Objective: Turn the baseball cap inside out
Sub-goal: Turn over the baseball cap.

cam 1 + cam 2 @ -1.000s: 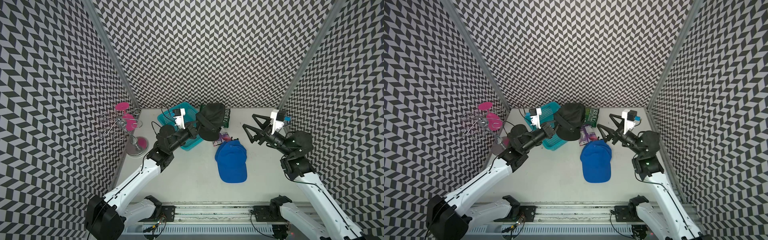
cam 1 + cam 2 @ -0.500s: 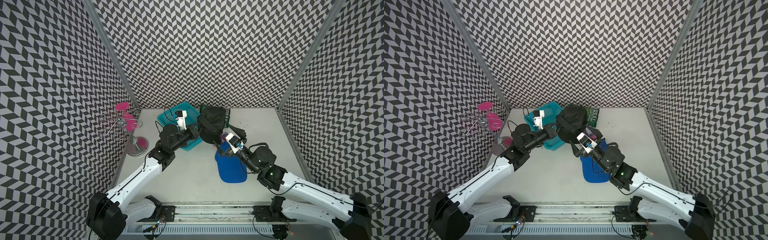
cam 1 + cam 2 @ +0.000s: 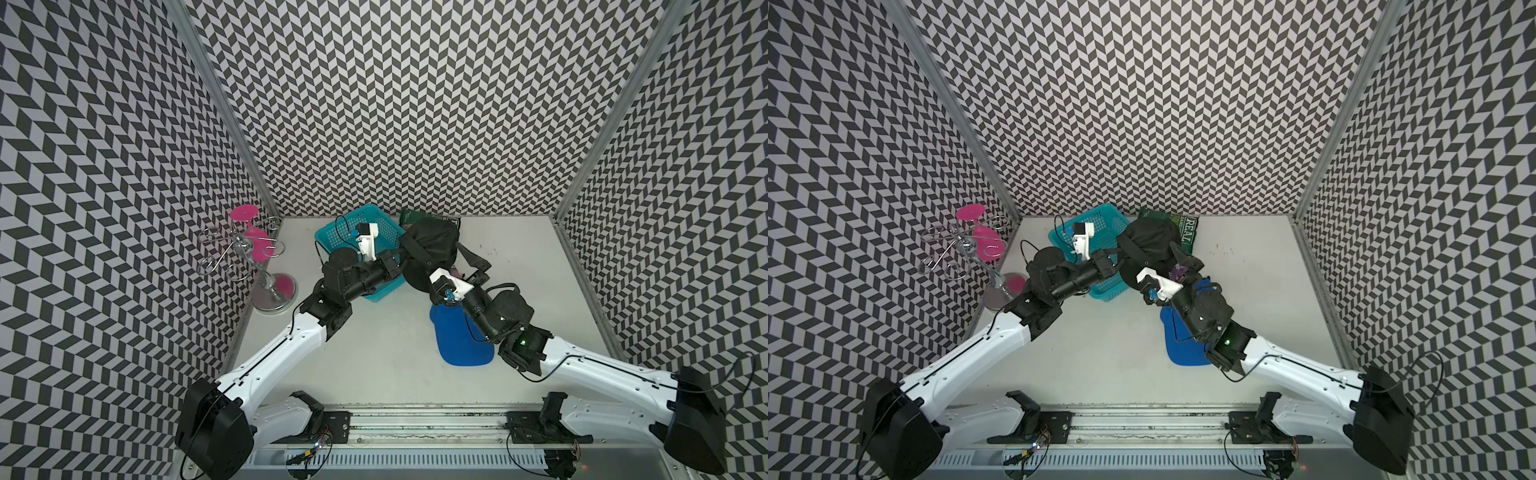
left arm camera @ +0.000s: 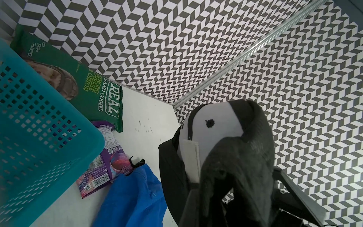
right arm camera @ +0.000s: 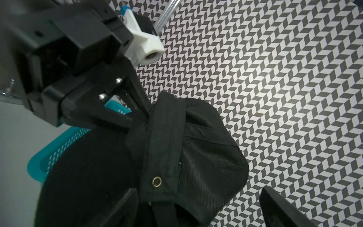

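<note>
Black fabric baseball cap (image 3: pixel 430 243) hangs clear of table at rear, beside teal perforated plastic basket (image 3: pixel 345 220); L gripper (image 5: pixel 146 116) pinched tight on its rim band; R gripper (image 5: pixel 198 189) jaws wide, straddling crown, gripping nothing; risk: one small pinch only, so R push into crown could pull cap free.

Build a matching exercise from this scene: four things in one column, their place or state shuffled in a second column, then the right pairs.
Things
1. black cap
2. blue cap
3. green crisp bag
4. right gripper

Place or state
A. jaws wide open, on either side of the black cap
B. lying flat on the table
C. held off the table by the shut left gripper
D. on the table, by the back wall

Pairs: 1-C, 2-B, 3-D, 4-A
</note>
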Action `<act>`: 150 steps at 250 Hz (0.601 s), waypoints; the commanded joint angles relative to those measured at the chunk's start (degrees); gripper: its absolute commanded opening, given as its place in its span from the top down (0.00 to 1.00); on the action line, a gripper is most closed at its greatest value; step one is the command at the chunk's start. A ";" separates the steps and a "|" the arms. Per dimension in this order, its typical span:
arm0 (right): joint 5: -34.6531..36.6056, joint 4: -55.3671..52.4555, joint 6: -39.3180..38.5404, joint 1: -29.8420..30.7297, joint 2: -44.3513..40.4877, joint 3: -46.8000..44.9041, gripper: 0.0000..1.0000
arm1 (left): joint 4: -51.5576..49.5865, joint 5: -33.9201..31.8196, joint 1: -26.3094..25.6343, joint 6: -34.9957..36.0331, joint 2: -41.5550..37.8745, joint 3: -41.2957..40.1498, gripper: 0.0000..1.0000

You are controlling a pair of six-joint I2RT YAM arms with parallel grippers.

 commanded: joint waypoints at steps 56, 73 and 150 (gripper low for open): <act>8.04 1.98 -8.84 0.84 1.50 1.40 0.00 | 3.40 0.92 -0.33 -0.28 -1.41 2.38 1.00; 9.78 2.24 -9.33 0.86 1.80 3.28 0.01 | 1.98 1.75 -0.47 0.69 -0.53 3.24 1.00; 7.63 6.26 -5.31 0.92 1.88 9.86 0.00 | -10.07 -2.47 -4.31 11.69 2.67 8.95 1.00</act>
